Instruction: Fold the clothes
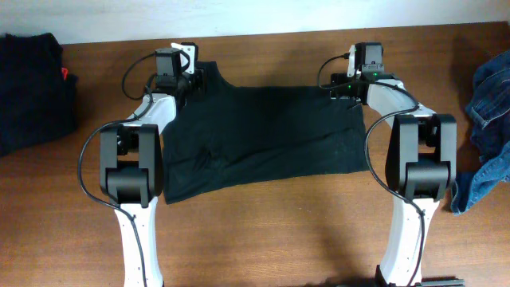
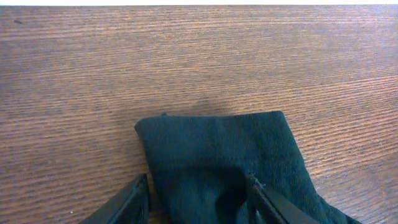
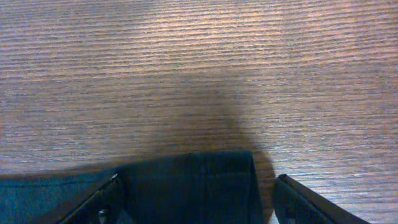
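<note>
Well, the black shirt (image 1: 263, 131) lies spread out flat in the middle of the brown table (image 1: 263, 239). The left claw (image 2: 198, 196) sits at the shirt's upper left corner, its fingers apart, with a bit of cloth lying between them. The right claw (image 3: 196, 196) sits at the upper right corner, fingers wide apart too (the cloth edge ends just short of one finger). A dark pile of clothes (image 1: 28, 88) rests at the upper left of the frame. At the right edge lie bunched blue jeans (image 1: 488, 119).
</note>
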{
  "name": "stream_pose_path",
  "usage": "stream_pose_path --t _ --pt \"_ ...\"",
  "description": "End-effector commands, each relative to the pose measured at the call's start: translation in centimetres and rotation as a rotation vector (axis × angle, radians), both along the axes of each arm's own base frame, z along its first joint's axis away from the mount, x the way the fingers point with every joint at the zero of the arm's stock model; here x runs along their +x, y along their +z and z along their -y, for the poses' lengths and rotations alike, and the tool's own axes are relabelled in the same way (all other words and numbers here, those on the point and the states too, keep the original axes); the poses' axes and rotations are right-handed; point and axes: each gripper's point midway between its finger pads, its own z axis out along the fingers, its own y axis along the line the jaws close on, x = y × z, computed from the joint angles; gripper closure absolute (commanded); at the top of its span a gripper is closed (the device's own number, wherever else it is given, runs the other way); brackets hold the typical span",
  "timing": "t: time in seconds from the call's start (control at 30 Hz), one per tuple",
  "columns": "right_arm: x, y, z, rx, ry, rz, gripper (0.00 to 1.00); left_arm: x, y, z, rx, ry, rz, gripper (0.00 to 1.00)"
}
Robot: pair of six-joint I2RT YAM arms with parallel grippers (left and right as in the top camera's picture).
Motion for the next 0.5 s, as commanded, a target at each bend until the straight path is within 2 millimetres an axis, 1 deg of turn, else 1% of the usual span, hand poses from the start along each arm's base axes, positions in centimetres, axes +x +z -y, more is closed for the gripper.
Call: stream_pose_path --t 0.0,0.07,0.1,0.13,0.2,0.27,0.4,0.47 --pt "-0.5 -2.1 0.1 -0.014 0.001 -0.044 0.20 -0.1 -1.5 0.2 -0.003 -0.011 -0.013 0.50" --pt "-0.5 -2.1 0.3 -0.014 -0.002 -0.042 0.27 0.0 -1.3 0.2 -0.003 -0.011 -0.006 0.50" --pt "-0.5 -2.1 0.4 -0.014 -0.004 -0.042 0.32 0.1 -1.3 0.2 -0.003 -0.011 -0.005 0.51" --pt "-0.5 -2.1 0.5 -0.014 -0.007 -0.041 0.37 0.1 -1.3 0.2 -0.004 -0.011 -0.004 0.55" --pt "-0.5 -2.1 0.8 -0.014 -0.012 -0.043 0.49 0.2 -1.1 0.2 -0.004 -0.011 0.005 0.63" --pt "-0.6 -2.1 1.1 -0.014 -0.017 -0.043 0.58 0.3 -0.9 0.2 -0.005 -0.011 0.013 0.68" --pt "-0.6 -2.1 1.5 -0.014 -0.024 -0.042 0.63 0.5 -0.6 0.4 -0.013 -0.020 0.025 0.79" --pt "-0.6 -2.1 1.6 -0.014 -0.025 -0.042 0.63 0.6 -0.2 0.7 -0.025 -0.033 0.031 0.80"
